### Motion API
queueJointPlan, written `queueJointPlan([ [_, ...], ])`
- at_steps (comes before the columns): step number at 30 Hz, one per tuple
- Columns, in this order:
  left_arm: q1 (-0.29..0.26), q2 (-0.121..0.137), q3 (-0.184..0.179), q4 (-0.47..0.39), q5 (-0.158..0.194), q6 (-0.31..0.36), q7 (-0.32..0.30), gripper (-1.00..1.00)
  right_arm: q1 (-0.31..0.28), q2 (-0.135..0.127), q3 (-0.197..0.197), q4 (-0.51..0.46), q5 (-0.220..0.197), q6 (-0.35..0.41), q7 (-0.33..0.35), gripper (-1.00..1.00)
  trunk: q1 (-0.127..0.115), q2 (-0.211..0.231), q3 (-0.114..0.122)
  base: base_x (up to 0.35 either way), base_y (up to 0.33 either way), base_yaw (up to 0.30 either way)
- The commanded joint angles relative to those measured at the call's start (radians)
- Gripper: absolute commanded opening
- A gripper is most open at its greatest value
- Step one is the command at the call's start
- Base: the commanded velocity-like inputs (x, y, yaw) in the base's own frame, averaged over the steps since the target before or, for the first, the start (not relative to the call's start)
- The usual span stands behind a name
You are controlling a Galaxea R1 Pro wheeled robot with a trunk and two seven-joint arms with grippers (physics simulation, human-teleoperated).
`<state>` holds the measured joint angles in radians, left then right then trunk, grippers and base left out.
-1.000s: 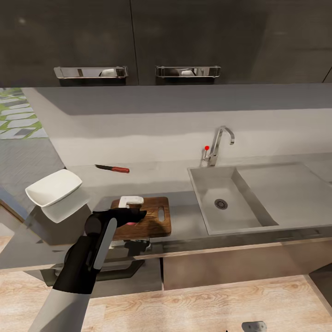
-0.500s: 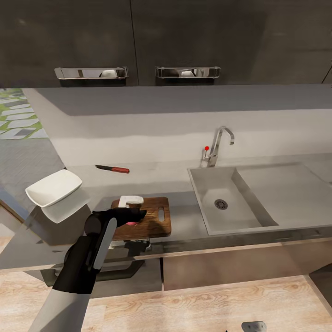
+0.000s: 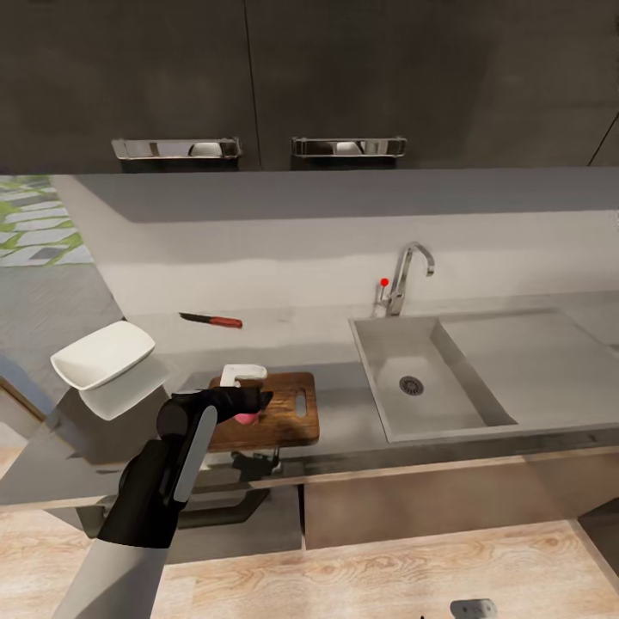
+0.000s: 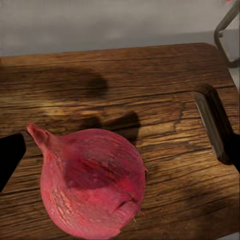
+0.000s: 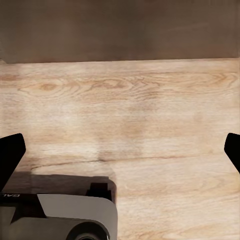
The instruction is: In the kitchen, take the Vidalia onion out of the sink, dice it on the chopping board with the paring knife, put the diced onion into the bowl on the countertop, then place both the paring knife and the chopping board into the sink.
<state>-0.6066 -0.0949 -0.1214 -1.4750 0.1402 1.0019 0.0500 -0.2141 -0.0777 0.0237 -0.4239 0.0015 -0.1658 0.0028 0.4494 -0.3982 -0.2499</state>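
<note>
Between the earlier head frames and now, whole scene shifted slightly: camera motion, not object motion. Left arm, onion and board unchanged relative to one another.

Count: one onion, one chopping board, one paring knife, one bowl, one sink, one tap.

Onion [image 4: 92, 182]: reddish-purple, papery skin with fine veins, bulbous with a pointed tip; resting on the chopping board [image 3: 288, 417], partly hidden under the left gripper [image 3: 249, 402] in the head view. Board: brown wood, visible grain, rounded corners, slot handle hole at the end toward the sink; lying at the front edge of the countertop [image 3: 344, 340].

Left gripper fingers spread wide, one at each side of the onion, apparently not touching it.

Paring knife [image 3: 211, 320]: dark blade, red handle, flat near the back edge of the countertop, well apart from the board. Bowl [image 3: 101, 354]: white, squarish, rounded corners, at the left end of the countertop.

Sink [image 3: 413, 383]: grey, rectangular, round drain, chrome tap [image 3: 404, 275] behind.

Right gripper [image 5: 120, 150]: fingers apart, over pale wood-grain floor [image 5: 130, 115]; only fingertips visible, cut off at frame edges.
</note>
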Motion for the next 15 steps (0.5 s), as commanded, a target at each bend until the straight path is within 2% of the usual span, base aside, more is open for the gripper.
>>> queueJointPlan([
  [1,-0.001,0.000,0.000,-0.001,0.007,0.004,0.005,1.00,-0.001,-0.001,0.002,0.001,0.000,-0.003,0.000,1.00,0.001,-0.002,0.000,0.000,0.000,0.000],
  [12,-0.001,0.000,0.000,-0.009,0.007,0.005,0.005,1.00,-0.001,-0.001,0.002,0.001,0.000,-0.003,0.000,1.00,0.001,-0.002,0.017,-0.002,0.000,0.000],
  [15,-0.001,0.000,0.000,-0.010,0.007,0.005,0.005,1.00,-0.001,-0.001,0.002,0.001,0.000,-0.004,0.000,1.00,0.001,-0.002,0.022,-0.147,0.000,0.000],
])
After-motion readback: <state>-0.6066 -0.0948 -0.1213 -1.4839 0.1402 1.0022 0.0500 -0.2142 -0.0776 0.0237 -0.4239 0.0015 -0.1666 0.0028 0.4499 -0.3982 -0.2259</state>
